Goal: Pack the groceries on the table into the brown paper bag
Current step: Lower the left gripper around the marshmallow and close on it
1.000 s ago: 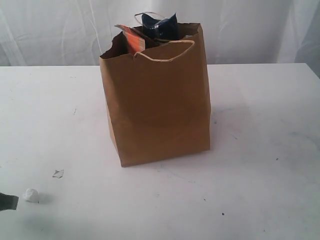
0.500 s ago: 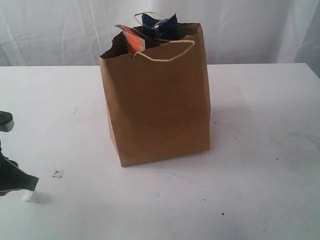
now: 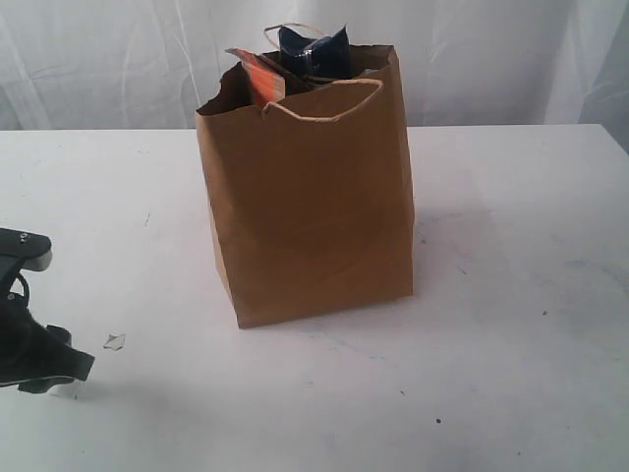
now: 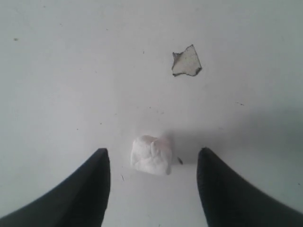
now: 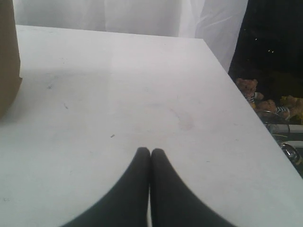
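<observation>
Left tool (image 4: 152, 152), jaws parted either side of the white wrapped sweet (image 4: 150, 161) well apart from the brown paper bag (image 3: 305, 216), might knock it aside if closing off-centre.

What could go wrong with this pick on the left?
The white wrapped sweet is small and low on the table; the open left fingers straddling it could scrape the tabletop or flick it away as they close. The brown paper bag has packets poking above its rim, so a dropped sweet might bounce off them.
</observation>
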`<state>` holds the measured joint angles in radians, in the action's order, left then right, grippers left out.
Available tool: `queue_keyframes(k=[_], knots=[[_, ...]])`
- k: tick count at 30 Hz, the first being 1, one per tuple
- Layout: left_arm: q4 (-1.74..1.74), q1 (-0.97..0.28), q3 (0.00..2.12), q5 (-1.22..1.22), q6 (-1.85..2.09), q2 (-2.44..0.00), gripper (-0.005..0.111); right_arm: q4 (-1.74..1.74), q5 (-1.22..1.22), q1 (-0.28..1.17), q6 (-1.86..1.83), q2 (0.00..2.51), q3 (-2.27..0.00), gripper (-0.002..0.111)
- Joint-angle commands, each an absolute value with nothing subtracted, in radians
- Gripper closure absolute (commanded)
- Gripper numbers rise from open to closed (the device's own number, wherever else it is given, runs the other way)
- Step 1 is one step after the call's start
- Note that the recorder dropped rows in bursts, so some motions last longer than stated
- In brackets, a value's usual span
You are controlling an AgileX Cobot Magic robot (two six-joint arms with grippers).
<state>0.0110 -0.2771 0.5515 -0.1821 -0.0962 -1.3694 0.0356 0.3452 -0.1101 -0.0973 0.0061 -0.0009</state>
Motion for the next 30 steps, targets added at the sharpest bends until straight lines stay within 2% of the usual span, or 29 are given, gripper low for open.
queue_keyframes(k=[1,13,15,21,23,30], knots=[[0.0,-0.281,0.554,-0.174,-0.079,-1.401,0.048,0.007,0.335,-0.118,-0.097,0.0,0.0,0.108],[0.0,-0.281,0.554,-0.144,-0.047,-1.455,0.05,0.007,0.335,-0.118,-0.097,0.0,0.0,0.108],[0.0,-0.281,0.554,-0.144,-0.047,-1.455,0.059,0.007,0.335,-0.118,-0.097,0.0,0.0,0.108],[0.0,-0.281,0.554,-0.152,-0.047,-1.455,0.098,0.007,0.335,-0.118,-0.097,0.0,0.0,0.108],[0.0,-0.281,0.554,-0.152,-0.047,-1.455,0.106,0.007,0.335,-0.118,-0.097,0.0,0.0,0.108],[0.0,-0.281,0.554,-0.152,-0.047,-1.453,0.107,0.007,0.335,-0.118,-0.097,0.0,0.0,0.108]])
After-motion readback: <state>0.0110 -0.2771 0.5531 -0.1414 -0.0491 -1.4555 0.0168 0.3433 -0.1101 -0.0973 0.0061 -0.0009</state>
